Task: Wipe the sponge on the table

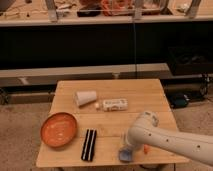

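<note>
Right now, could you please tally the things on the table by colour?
White: 2 (cup, bottle)
Orange: 2 (bowl, carrot)
Black: 1 (block)
Blue-grey: 1 (sponge)
Total: 6
The gripper is down at the sponge, near the table's front edge.
</note>
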Available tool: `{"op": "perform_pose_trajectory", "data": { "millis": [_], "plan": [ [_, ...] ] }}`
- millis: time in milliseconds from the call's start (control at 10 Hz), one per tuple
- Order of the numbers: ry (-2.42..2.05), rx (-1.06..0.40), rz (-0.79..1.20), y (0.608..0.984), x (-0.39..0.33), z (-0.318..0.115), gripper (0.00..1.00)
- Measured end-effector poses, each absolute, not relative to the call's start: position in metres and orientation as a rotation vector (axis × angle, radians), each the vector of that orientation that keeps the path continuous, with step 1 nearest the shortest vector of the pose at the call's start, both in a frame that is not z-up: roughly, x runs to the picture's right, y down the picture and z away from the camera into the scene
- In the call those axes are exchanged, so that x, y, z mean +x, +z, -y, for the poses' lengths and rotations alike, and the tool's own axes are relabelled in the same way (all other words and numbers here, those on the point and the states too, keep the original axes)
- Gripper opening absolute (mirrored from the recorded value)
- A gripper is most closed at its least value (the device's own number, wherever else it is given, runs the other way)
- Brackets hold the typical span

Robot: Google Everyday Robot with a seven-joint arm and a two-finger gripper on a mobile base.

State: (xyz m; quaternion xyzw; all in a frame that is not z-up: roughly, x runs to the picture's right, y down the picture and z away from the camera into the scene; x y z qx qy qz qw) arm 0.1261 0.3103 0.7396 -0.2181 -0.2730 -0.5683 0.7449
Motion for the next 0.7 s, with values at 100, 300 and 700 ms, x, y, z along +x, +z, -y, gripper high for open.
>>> {"op": "perform_pose_trajectory", "data": {
  "millis": [100, 300, 700],
  "plan": [
    [-1.221, -0.48, 0.601, 0.744, 0.135, -0.308, 0.25],
    [-1.186, -0.491, 0.589, 0.751, 0.146, -0.301, 0.25],
    [-1.144, -0.513, 0.564, 0.763, 0.151, -0.271, 0.25]
  ]
}}
